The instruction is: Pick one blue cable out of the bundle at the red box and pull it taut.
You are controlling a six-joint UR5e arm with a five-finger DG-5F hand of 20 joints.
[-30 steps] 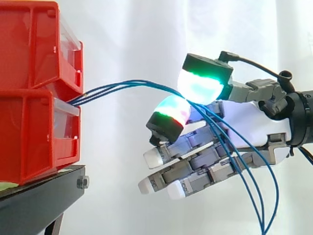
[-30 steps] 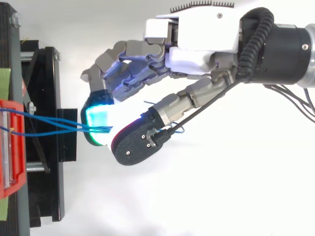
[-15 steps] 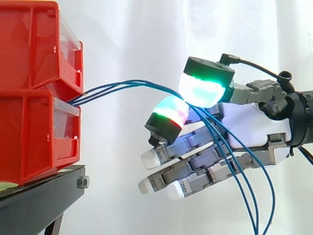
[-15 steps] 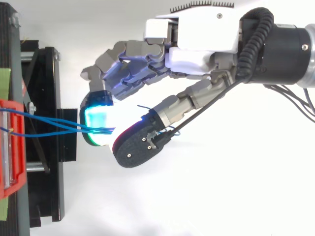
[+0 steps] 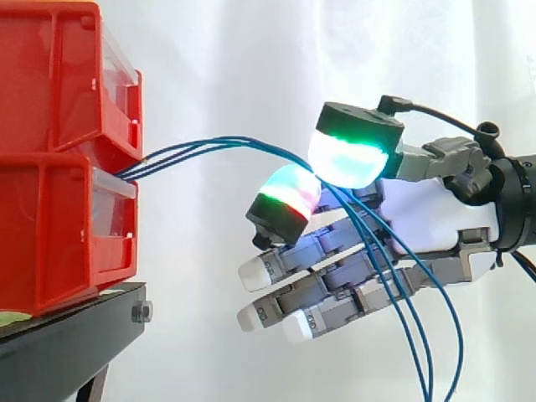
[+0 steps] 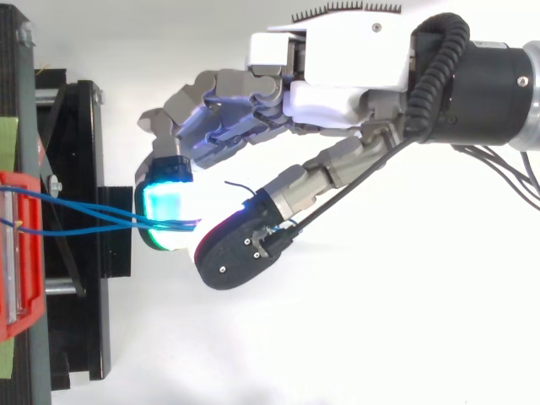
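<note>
Blue cables (image 5: 209, 146), three of them, leave the front of the stacked red bins (image 5: 50, 167) where the upper bin meets the lower. They arch rightward in a loose curve, not taut, to my hand (image 5: 435, 222).

Hand pose: it comes in from the right, fingertips toward the bins. The thumb pad (image 5: 347, 159), glowing green and cyan, sits on top. One finger pad (image 5: 289, 194), glowing green, white and red, is raised beneath it. The two pads close on the cables and pinch the whole bundle between them. My remaining fingers reach left below the pinch, loosely bent, with white tips. Past the pinch the cables drop across those fingers and run off the bottom edge of the side view.

In the top view the cables (image 6: 84, 219) converge from the bin to the cyan pad.

Edges and room: open air lies between my fingertips and the bin fronts, crossed by nothing but the cables. The black stand (image 5: 75, 335) edge sits low and left, well apart from the hand. The white curtain (image 5: 234, 67) hangs behind.
</note>
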